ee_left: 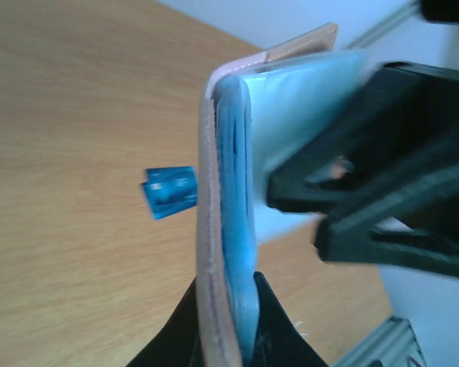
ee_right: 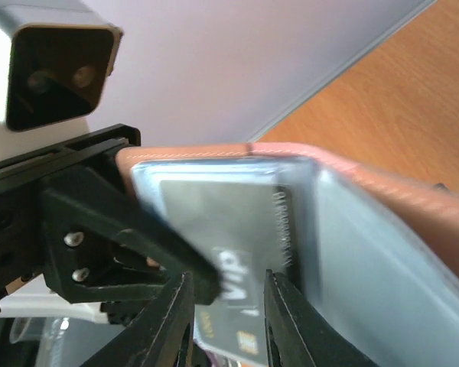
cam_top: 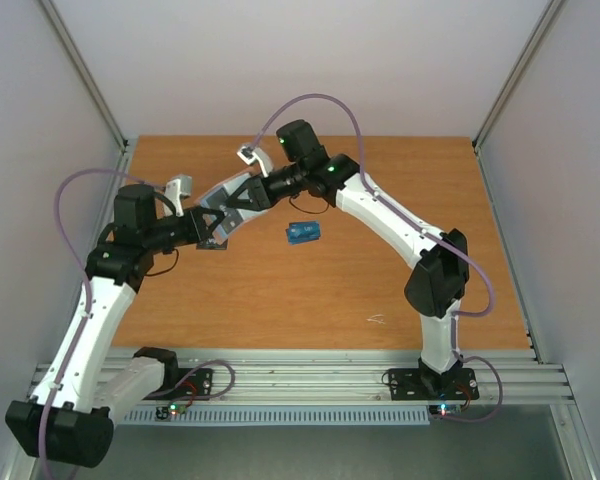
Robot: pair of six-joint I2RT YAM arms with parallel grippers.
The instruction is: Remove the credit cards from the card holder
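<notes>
above the tabletop [cam_top: 280, 300], a little left of its middle, the card holder [ee_left: 208, 229] is held open between the two arms. it looks soft and bendy, so it needs a firm pinch on one panel's edge; the left gripper [ee_left: 226, 310] is closed tight there, taupe side out. the dark card [ee_right: 233, 297] in its pocket is thin, stiff and slick, best taken by the end that pokes out and drawn straight along the pocket. the right gripper [ee_right: 229, 277] stands partly open, a finger on either side of that card, not seen to pinch it. the blue card [cam_top: 303, 232] lies flat on the tabletop, well apart.
</notes>
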